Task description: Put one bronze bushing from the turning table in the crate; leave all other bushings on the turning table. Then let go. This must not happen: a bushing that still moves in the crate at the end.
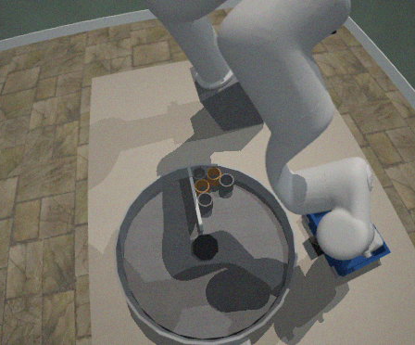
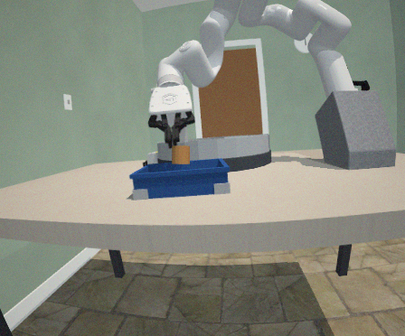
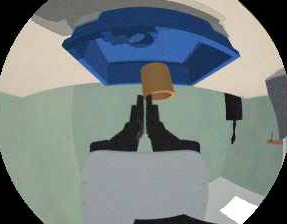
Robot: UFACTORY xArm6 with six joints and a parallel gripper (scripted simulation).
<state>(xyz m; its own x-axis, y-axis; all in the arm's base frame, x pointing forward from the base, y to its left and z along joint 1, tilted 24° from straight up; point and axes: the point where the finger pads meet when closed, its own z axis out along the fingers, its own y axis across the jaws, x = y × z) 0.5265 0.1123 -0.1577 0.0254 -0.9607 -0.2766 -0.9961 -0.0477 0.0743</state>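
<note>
Two orange rings remain on the turntable, top view. Exterior: end effector clenched on the bushing's wall; bushing hangs at the blue crate's rim height. Wrist: bushing sits off-centre at the fingertips. Judgement: lower inside the walls, steady, then open gently.

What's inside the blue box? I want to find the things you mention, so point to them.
Inside the blue crate [image 1: 365,263] [image 2: 177,184] [image 3: 106,54], I can see blue floor and shadows. The robot arm [image 1: 344,234] hides part from above, and the front wall hides the bottom from the side.
</note>
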